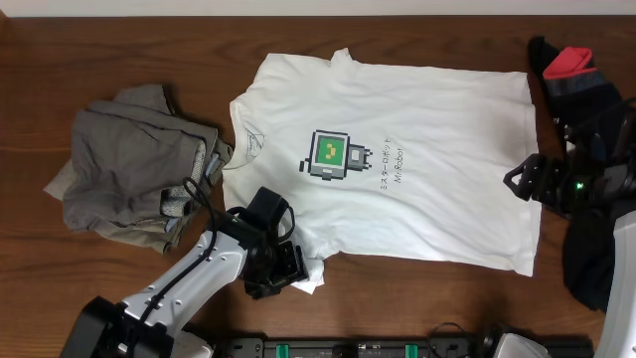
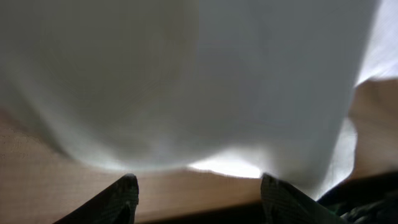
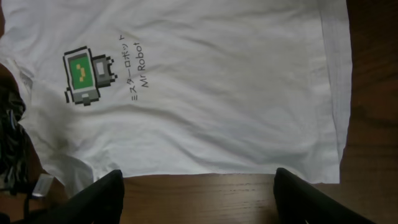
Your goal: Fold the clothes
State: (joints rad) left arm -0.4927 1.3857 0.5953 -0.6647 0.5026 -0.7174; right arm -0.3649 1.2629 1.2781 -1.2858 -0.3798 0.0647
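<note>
A white T-shirt (image 1: 417, 129) with a green pixel-computer print (image 1: 333, 156) and black lettering lies spread flat on the wooden table, collar to the left and hem to the right. My left gripper (image 1: 284, 278) is open at the shirt's near sleeve; the left wrist view shows white cloth (image 2: 186, 81) just beyond the open fingers (image 2: 196, 183). My right gripper (image 1: 519, 181) is open at the hem edge; in the right wrist view its fingers (image 3: 198, 180) are over bare wood just short of the shirt (image 3: 205, 93).
A crumpled grey-khaki pile (image 1: 129, 169) lies on the left of the table. A black-and-red piece (image 1: 568, 66) sits at the far right corner. More dark cloth (image 1: 588, 261) hangs beside the right arm.
</note>
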